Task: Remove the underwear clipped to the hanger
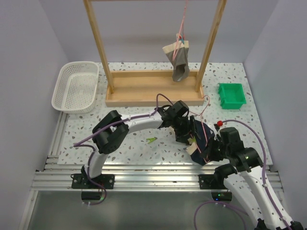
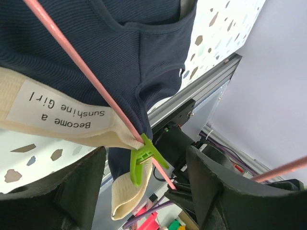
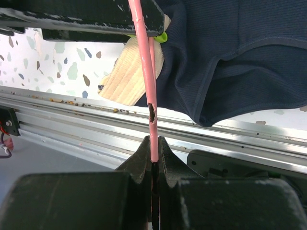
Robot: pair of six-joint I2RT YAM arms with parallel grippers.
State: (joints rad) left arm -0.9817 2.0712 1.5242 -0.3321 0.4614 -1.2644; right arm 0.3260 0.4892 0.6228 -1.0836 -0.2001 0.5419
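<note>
The dark navy underwear (image 1: 200, 136) with a tan waistband (image 2: 57, 112) hangs low over the table's front edge, between the two arms. A green clip (image 2: 142, 160) pins the waistband to a pink hanger wire (image 2: 91, 76). My left gripper (image 2: 144, 189) is open, with its fingers on either side of the clip and not touching it. My right gripper (image 3: 153, 146) is shut on the end of the pink hanger wire (image 3: 146, 72), just below the navy underwear (image 3: 240, 57). The grey underwear (image 1: 178, 60) hangs from a second pink hanger on the wooden rack (image 1: 153, 88).
A white basket (image 1: 62, 93) stands at the back left. A green bin (image 1: 232, 95) stands at the back right. A loose green clip (image 1: 151, 140) lies on the table in front of the left arm. The metal frame rail (image 3: 72, 124) runs close under the navy underwear.
</note>
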